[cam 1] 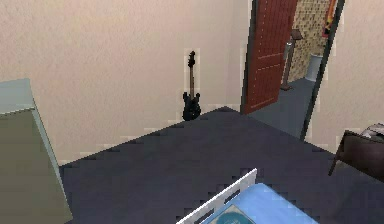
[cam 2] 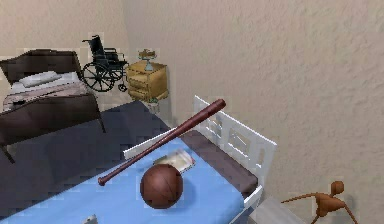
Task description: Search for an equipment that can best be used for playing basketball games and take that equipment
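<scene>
A brown-red ball (cam 2: 162, 186), round like a basketball, lies on a bed with a blue cover (cam 2: 215, 195) at the bottom of the arm side view. A dark red baseball bat (cam 2: 165, 143) lies slantwise across the bed just beyond the ball. Between bat and ball sits a flat pale thing (cam 2: 176, 160). The bed's white slatted end board (cam 2: 240, 135) stands to the right of the ball.
Dark blue carpet (cam 1: 180, 150) covers the floor. A black guitar (cam 1: 191, 92) leans on the far wall beside a red door (cam 1: 268, 55). A pale cabinet (cam 1: 25, 160) stands left, dark furniture (cam 1: 362, 150) right. Beyond: dark bed (cam 2: 45, 95), wheelchair (cam 2: 103, 63), yellow nightstand (cam 2: 147, 80). Near: wooden figure (cam 2: 325, 200).
</scene>
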Robot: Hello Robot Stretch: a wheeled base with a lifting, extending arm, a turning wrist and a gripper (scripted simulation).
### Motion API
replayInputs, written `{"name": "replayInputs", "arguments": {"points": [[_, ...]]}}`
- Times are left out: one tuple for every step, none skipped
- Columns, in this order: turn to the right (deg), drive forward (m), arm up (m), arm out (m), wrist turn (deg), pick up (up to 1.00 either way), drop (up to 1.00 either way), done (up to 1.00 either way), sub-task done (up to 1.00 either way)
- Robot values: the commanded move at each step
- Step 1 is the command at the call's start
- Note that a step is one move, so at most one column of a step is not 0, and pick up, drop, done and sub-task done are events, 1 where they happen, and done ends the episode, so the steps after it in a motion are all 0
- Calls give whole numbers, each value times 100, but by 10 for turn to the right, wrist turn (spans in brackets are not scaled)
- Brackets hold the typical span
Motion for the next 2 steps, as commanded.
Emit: {"name": "replayInputs", "arguments": {"points": [[0,0,0,32,0,0,0,0,0],[0,0,0,0,450,0,0,0,0]]}}
